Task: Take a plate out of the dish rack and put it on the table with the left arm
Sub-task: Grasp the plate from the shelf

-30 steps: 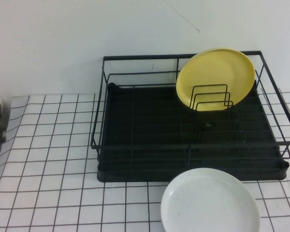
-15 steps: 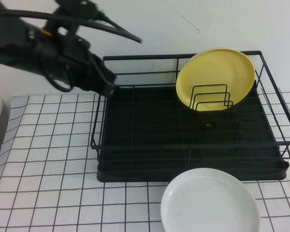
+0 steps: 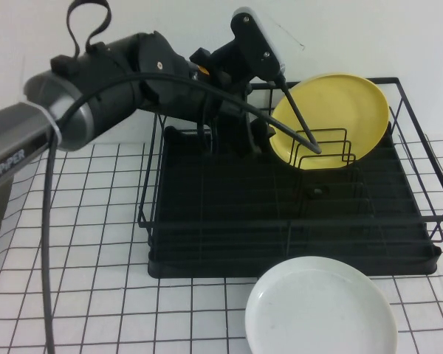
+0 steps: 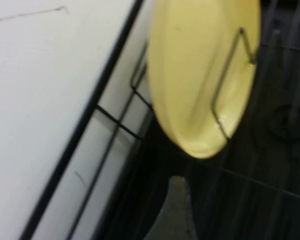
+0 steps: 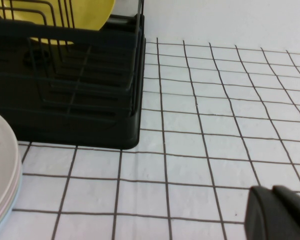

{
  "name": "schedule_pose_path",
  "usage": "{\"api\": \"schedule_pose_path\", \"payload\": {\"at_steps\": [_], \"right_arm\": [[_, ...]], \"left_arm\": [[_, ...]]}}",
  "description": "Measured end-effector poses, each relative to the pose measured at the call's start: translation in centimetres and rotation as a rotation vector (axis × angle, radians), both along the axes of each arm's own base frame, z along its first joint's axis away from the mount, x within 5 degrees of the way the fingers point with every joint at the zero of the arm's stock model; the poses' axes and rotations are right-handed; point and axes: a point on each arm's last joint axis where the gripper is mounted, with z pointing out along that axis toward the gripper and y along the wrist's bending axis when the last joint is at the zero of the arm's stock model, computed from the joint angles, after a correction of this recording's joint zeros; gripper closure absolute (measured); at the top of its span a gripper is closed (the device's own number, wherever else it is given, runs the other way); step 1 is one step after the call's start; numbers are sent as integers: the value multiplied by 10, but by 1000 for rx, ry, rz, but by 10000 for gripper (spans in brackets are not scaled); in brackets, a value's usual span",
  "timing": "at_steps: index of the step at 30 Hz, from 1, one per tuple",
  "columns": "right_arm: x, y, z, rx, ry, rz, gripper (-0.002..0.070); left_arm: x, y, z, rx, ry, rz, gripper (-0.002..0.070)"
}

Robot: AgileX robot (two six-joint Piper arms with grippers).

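High view, left gripper (image 3: 299, 125) spread open, straddling yellow plate (image 3: 340, 110) edge.

White lettering "PIPER" on the left arm (image 3: 29, 140)

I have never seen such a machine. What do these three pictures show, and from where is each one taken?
This is a robot with two arms. Each arm ends in a tool for grasping. One picture looks down from a raised camera. The other two come from small cameras on the wrists.

On the table, which has a grid cloth, stands a black wire rack. A yellow plate leans upright in it. A white plate lies flat in front of the rack.

The left arm reaches over the rack, and the left tool is at the yellow plate. The right tool waits low over the table beside the rack. Nothing looks lifted yet.
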Motion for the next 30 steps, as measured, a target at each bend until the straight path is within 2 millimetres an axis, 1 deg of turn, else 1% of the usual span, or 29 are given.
{"api": "schedule_pose_path", "payload": {"at_steps": [4,8,14,20,25,30], "right_arm": [[0,0,0,0,0,0,679],[0,0,0,0,0,0,679],[0,0,0,0,0,0,679],[0,0,0,0,0,0,679],[0,0,0,0,0,0,679],[0,0,0,0,0,0,679]], "left_arm": [[15,-6,-16,-20,-51,41,115],[23,-16,-30,-36,-93,57,128],[39,-30,-48,-107,-130,129,176],[55,-40,-53,-149,-154,158,193],[63,-48,-57,-173,-159,164,195],[70,-50,-67,-174,-172,184,195]]}}
